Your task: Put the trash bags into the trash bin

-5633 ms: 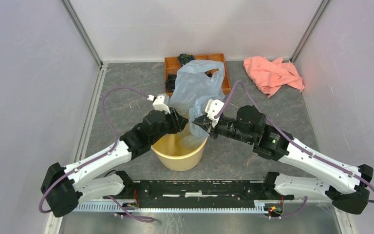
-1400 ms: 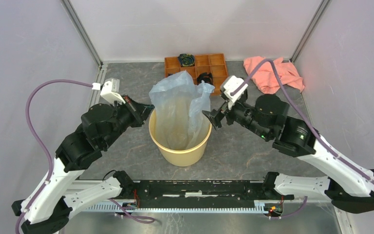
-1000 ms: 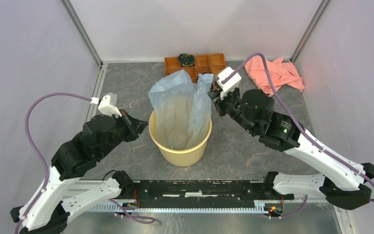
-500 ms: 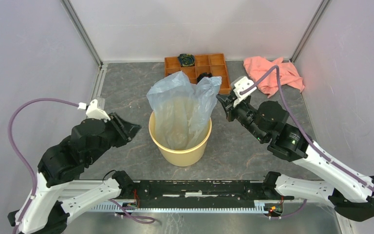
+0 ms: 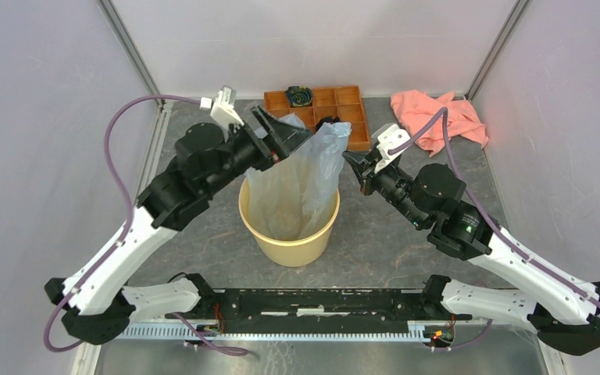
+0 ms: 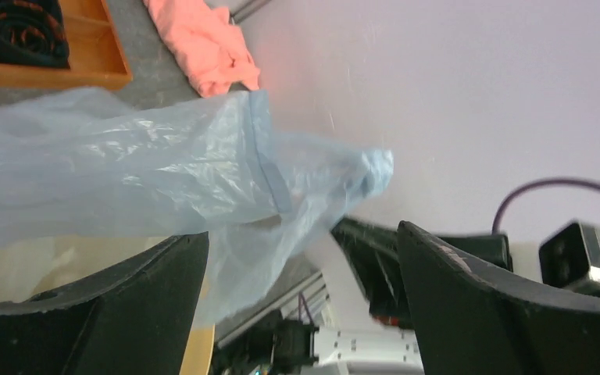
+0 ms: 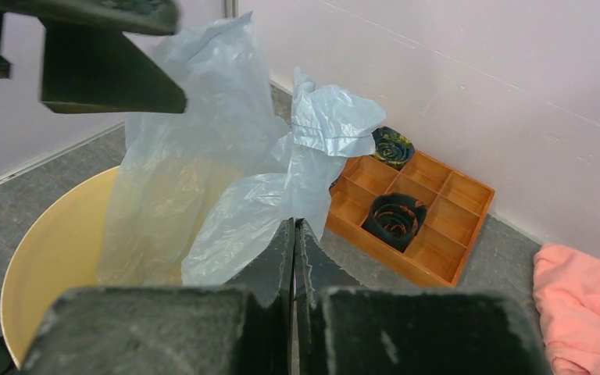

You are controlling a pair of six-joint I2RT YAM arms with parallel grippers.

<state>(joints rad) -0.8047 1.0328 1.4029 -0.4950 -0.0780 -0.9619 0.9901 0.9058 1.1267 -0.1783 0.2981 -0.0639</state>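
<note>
The pale blue trash bag (image 5: 312,164) stands upright in the round yellow trash bin (image 5: 289,250), its crinkled top well above the rim. My left gripper (image 5: 291,141) is open wide at the bag's upper left. In the left wrist view the bag (image 6: 125,180) reaches between the spread fingers (image 6: 86,312) of that gripper (image 6: 303,230), ungripped. My right gripper (image 5: 351,160) is shut just right of the bag. In the right wrist view its tips (image 7: 293,225) meet in front of the bag (image 7: 203,156), nothing visibly pinched. The bin (image 7: 55,258) lies lower left.
An orange-brown compartmented tray (image 5: 355,117) sits behind the bin, with dark rolled items (image 5: 298,96) in it. A salmon-pink cloth (image 5: 437,117) lies at the back right. Pale walls and metal posts close the table on three sides.
My left arm swung up from left of the bin to the bag's top, and its gripper opened wide. The right gripper closed fully and backed slightly right.
</note>
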